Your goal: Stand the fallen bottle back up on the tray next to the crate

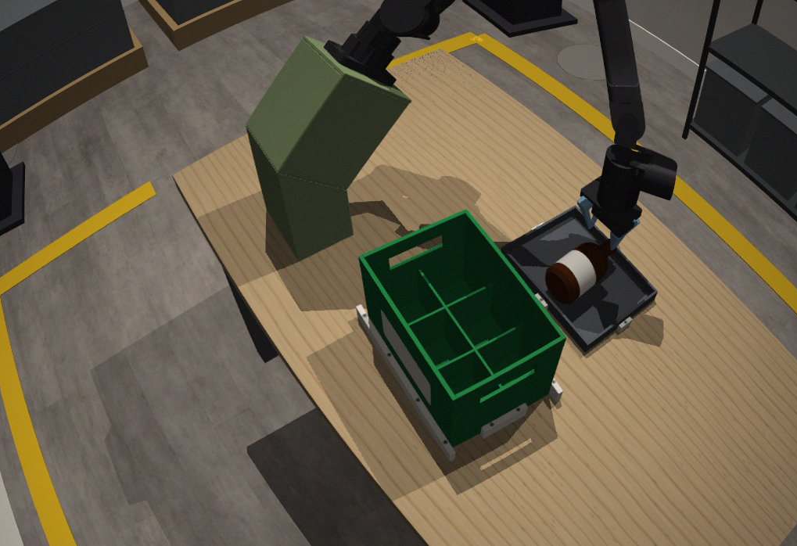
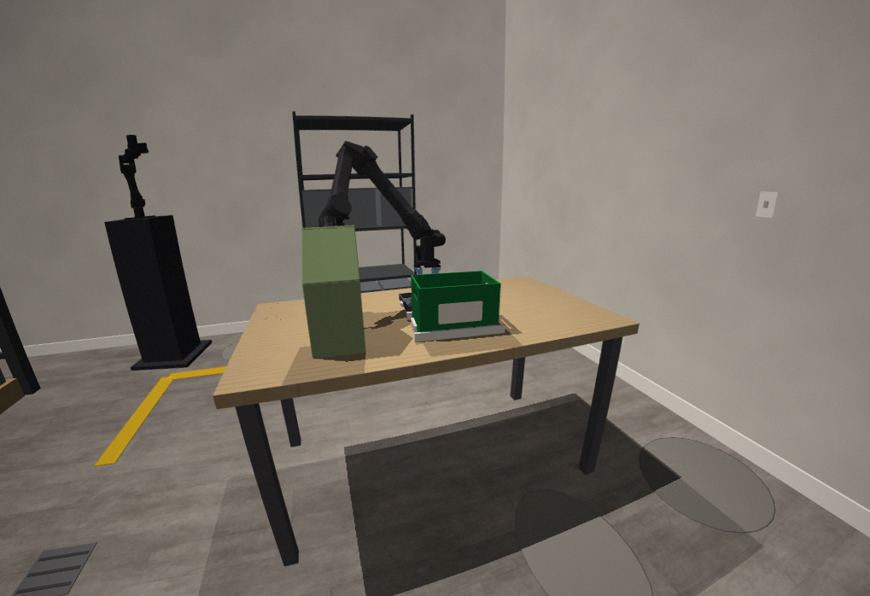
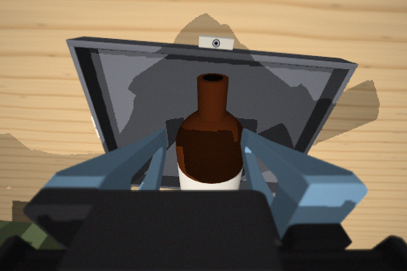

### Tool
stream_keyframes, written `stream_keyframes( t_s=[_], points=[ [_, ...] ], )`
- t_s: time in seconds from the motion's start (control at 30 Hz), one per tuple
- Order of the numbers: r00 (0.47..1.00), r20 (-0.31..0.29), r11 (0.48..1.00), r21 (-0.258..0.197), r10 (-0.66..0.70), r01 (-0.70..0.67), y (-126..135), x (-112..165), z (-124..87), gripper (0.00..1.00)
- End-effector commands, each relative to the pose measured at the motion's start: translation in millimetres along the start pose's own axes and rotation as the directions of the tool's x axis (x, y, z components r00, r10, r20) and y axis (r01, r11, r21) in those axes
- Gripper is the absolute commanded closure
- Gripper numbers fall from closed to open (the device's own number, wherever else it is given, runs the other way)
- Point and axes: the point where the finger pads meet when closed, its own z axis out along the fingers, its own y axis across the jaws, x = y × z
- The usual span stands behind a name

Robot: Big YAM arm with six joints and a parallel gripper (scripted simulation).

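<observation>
A brown bottle (image 1: pixel 576 270) with a white label lies on its side on the dark grey tray (image 1: pixel 585 293), to the right of the green crate (image 1: pixel 460 328). My gripper (image 1: pixel 612 239) is open and low over the bottle's neck end. In the wrist view the two blue fingers stand on either side of the bottle's shoulder (image 3: pixel 210 148), with a small gap on each side. The neck points away from me across the tray. In the exterior view the gripper (image 2: pixel 427 266) is just behind the crate (image 2: pixel 454 298), which hides the tray and bottle.
A tall olive-green box (image 1: pixel 312 148) stands at the table's back left, with my own dark arm at its top. The crate has inner dividers and sits on a pale base. A dark shelf rack (image 2: pixel 351 196) stands behind the table.
</observation>
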Motion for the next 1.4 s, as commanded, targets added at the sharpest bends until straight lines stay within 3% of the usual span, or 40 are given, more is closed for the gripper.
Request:
stream_keyframes(
  t_s=[0.0, 0.07, 0.1, 0.17, 0.27, 0.37, 1.37],
  points=[
    [1.0, 0.022, 0.999, 0.032, -0.02, 0.019, -13.6, -20.1, 0.9, 0.39],
    [1.0, 0.022, 0.999, 0.032, -0.02, 0.019, -13.6, -20.1, 0.9, 0.39],
    [1.0, 0.029, 0.998, 0.068, -0.009, 0.007, -26.4, -17.1, -13.2, 0.39],
    [1.0, 0.015, 1.0, 0.03, -0.001, 0.001, -15.6, -10.0, 7.2, 0.39],
    [1.0, 0.016, 1.0, 0.021, -0.01, 0.009, -11.3, -14.0, 13.8, 0.39],
    [1.0, 0.021, 0.999, 0.035, -0.012, 0.011, -13.6, -18.2, 5.7, 0.39],
    [1.0, 0.018, 0.999, 0.031, -0.011, 0.01, -13.6, -15.3, 7.7, 0.39]
  ],
)
